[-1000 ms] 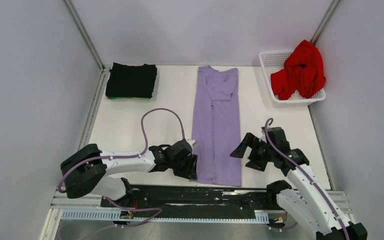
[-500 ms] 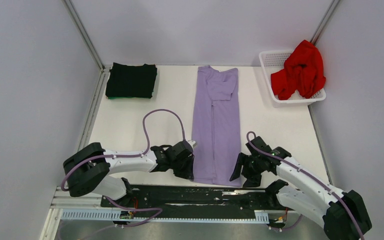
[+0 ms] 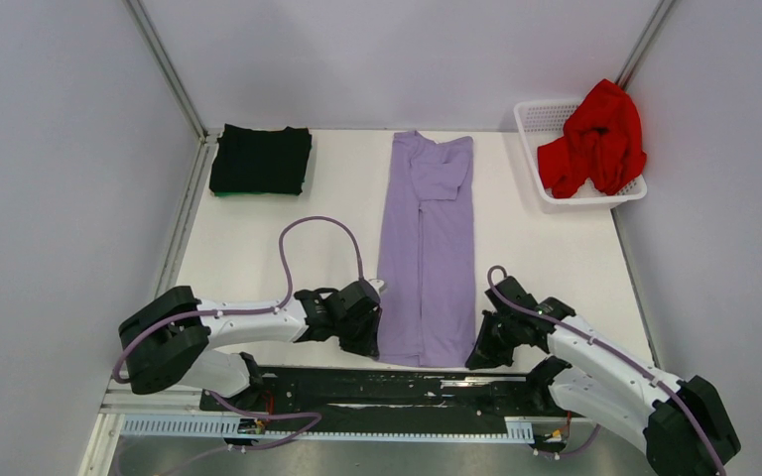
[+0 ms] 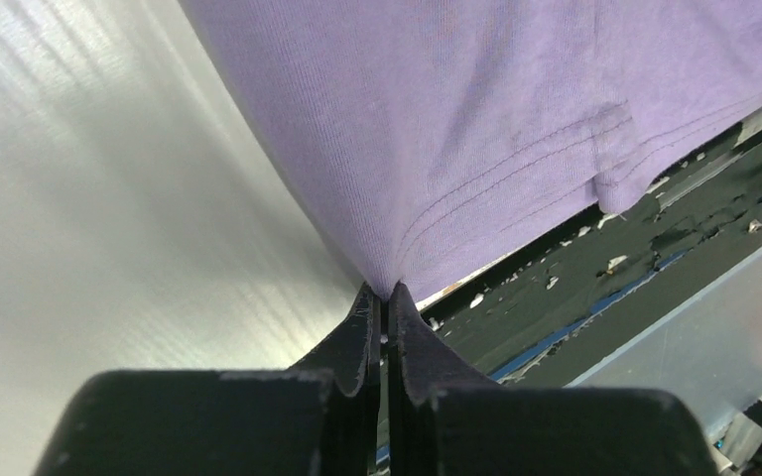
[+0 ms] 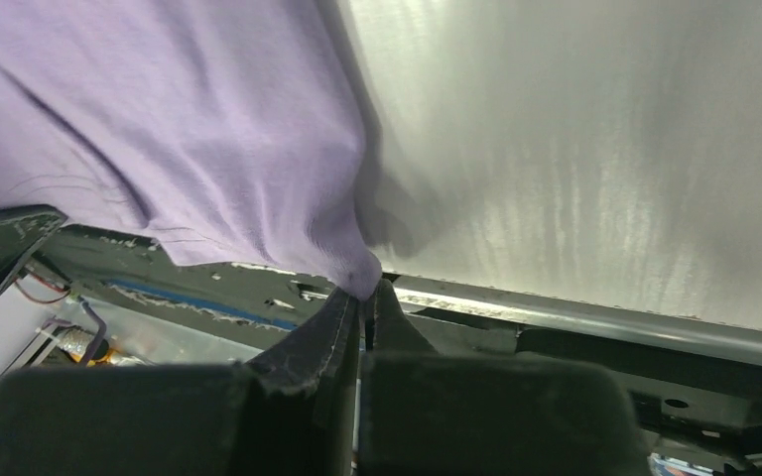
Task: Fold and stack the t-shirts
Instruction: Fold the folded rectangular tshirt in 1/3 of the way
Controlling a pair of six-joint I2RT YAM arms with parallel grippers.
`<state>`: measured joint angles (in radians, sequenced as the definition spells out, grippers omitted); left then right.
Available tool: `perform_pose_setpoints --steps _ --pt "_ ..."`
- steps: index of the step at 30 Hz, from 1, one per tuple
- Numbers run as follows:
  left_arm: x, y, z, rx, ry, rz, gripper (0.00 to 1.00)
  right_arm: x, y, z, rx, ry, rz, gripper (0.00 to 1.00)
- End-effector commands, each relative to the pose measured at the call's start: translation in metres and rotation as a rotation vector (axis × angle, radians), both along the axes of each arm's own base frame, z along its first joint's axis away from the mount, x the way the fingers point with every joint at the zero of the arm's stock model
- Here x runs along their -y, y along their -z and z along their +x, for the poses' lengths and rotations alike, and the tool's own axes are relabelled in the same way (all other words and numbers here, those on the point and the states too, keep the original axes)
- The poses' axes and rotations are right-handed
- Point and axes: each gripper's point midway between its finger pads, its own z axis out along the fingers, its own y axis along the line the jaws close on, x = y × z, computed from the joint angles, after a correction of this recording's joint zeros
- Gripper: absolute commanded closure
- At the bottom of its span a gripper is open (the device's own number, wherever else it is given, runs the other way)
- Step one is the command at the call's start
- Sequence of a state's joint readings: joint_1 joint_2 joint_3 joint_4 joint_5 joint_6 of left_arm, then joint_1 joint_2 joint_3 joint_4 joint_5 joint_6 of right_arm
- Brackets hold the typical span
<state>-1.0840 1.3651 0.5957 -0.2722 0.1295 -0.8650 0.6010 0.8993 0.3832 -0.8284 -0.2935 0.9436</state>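
- A white worktop (image 3: 258, 248) is seen from above, closed in by pale grey walls. Two white-and-black robot arms reach in from its near edge.
- The lavender t-shirt (image 3: 427, 253) lies down the middle of the worktop as a long, narrow strip with its sides folded in. Its collar end is at the far side and its hem at the near edge.
- The left pincer (image 3: 375, 347) sits at the near left corner of that hem. In the left wrist view its two black fingers (image 4: 357, 337) are pressed together, with the stitched corner of the lavender cloth nipped between their tips.
- The right pincer (image 3: 477, 357) sits at the near right corner of the hem. In the right wrist view its fingers (image 5: 327, 327) are likewise clamped tight on a small bunch of lavender cloth, which fans out from the tips in soft creases.
- A dark rail (image 3: 407, 389), flecked with pale scraps, runs along the near edge just below the hem.
- The black t-shirt (image 3: 260, 160) lies as a neat folded rectangle in the far left corner, well apart from the lavender one.
- The red t-shirt (image 3: 595, 139) is crumpled in a heap in a white lattice basket (image 3: 534, 117) at the far right corner and spills over the rim.
- A purple cable (image 3: 322, 223) loops over the worktop above the left arm.
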Motion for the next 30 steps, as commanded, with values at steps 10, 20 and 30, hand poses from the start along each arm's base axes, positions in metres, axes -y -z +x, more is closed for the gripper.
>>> perform_pose_setpoints --steps 10,20,30 --pt "0.02 -0.06 0.042 0.223 -0.012 -0.064 1.0 -0.035 -0.06 0.069 0.368 -0.053 0.147 1.0" --pt "0.026 -0.088 0.149 0.396 -0.132 -0.028 1.0 -0.024 -0.098 0.172 0.648 0.082 0.03 1.0" --pt "0.034 -0.096 0.237 0.441 -0.168 -0.034 1.0 -0.005 -0.109 0.25 0.69 0.167 0.011 1.0"
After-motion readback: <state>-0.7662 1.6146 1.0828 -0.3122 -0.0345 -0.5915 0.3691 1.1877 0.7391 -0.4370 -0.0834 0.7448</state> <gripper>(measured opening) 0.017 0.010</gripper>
